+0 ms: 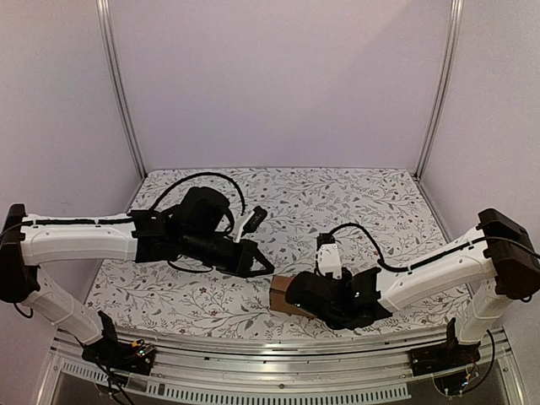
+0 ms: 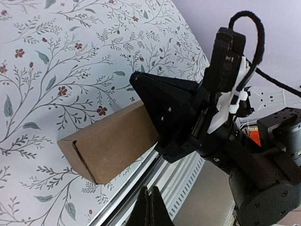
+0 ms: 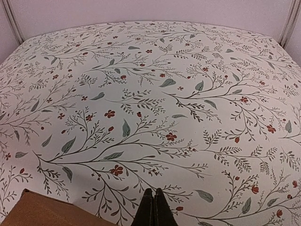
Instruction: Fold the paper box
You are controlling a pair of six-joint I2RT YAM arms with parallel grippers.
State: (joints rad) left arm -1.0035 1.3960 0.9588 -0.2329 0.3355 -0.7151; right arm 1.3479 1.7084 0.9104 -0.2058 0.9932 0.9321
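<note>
The paper box [image 2: 108, 146] is a closed brown carton lying on the flowered table near its front edge. It also shows as a brown end [image 1: 281, 294] in the top view and as a corner [image 3: 42, 213] at the bottom left of the right wrist view. My left gripper [image 2: 151, 200] is shut with nothing in it, and it hangs clear of the box, to its left [image 1: 268, 267]. My right gripper [image 3: 154, 200] is shut and holds nothing. Its black body covers the box's right end, and I cannot tell whether it touches the cardboard.
The metal rail [image 2: 155, 181] of the table's front edge runs right beside the box. The flowered table [image 3: 155, 84] stretches away to the back wall. Two upright frame posts [image 1: 120, 93] stand at the back corners.
</note>
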